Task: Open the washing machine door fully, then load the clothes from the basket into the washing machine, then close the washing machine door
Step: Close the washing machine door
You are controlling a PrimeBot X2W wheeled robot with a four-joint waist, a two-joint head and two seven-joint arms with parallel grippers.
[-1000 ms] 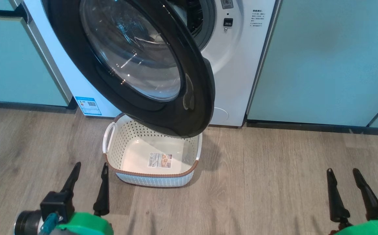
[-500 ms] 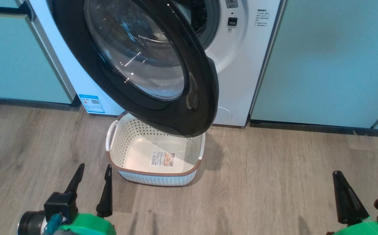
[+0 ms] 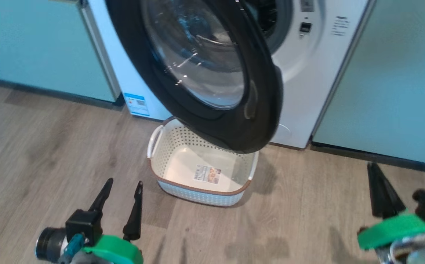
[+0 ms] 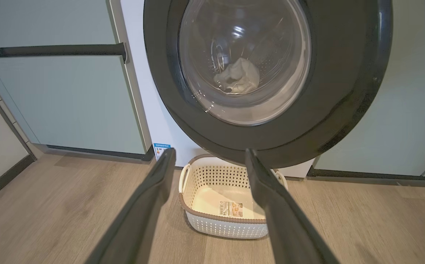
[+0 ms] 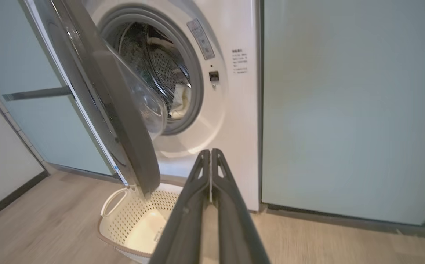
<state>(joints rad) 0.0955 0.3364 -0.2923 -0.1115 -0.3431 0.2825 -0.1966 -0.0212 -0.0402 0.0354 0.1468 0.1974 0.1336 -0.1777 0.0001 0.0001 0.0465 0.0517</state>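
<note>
The right pincer (image 5: 211, 151) has just clenched empty, fingers pressed together; the left pincer (image 3: 124, 182) stays released. Ahead and left of the right pincer hangs the round, black-ringed glass washing machine door (image 5: 124, 128), ajar. Beyond it, pale cream clothes (image 5: 181, 102) lie in the big white washing machine (image 5: 234, 121) drum; the cream perforated plastic basket (image 3: 198, 196) below is empty. Loading looks done: a closed-finger push to shut the door seems next.
</note>
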